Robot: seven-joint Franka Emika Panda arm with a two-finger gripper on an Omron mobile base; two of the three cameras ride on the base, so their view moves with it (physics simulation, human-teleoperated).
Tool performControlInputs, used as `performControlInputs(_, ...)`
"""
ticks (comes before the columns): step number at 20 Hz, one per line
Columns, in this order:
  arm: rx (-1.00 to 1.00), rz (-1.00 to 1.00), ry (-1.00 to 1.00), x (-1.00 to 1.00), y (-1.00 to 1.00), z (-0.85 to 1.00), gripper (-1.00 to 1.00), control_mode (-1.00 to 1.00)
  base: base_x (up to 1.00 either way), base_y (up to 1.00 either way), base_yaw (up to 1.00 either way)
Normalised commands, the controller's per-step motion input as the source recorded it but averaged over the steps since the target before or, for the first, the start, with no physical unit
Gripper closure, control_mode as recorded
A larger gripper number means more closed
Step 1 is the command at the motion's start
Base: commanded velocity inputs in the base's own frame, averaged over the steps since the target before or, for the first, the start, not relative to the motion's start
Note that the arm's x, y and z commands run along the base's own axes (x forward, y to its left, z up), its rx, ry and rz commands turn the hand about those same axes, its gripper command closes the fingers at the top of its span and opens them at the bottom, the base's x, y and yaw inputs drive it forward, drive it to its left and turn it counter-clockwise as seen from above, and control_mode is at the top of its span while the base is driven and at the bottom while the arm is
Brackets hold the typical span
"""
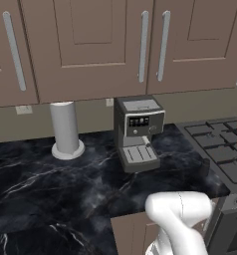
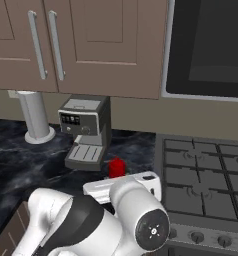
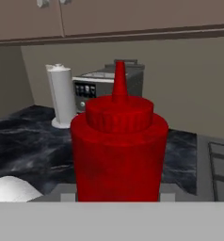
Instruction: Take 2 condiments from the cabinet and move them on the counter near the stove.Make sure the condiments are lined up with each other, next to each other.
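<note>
One small red plastic squeeze bottle (image 3: 118, 141) sits upright in our end effector (image 3: 117, 195), jaws clamped on its sides, up in the air in front of the glossy black veined stone table (image 1: 51, 189) between the grey coffee machine (image 2: 86, 132) and the dark gas stove (image 2: 206, 180). We risk tipping it on release, or setting it onto the grates.
</note>
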Motion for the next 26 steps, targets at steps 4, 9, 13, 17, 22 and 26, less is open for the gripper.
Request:
performControlInputs(4,0.12,0.00,-0.09,0.00,-0.08,-0.35,1.00,-1.00,0.00,0.00,0.00)
performControlInputs(9,0.08,0.04,0.00,0.00,-0.09,-0.24,1.00,-1.00,0.00,0.00,0.00)
performControlInputs(13,0.01,0.07,0.00,0.00,0.00,-0.15,1.00,-1.00,0.00,0.00,0.00)
performControlInputs(17,0.02,0.06,-0.02,0.00,0.00,-0.15,1.00,-1.00,0.00,0.00,0.00)
performControlInputs(22,0.03,0.08,-0.02,0.13,0.00,-0.12,1.00,-1.00,0.00,0.00,0.00)
performControlInputs(26,0.00,0.06,0.00,0.31,0.00,-0.12,1.00,-1.00,0.00,0.00,0.00)
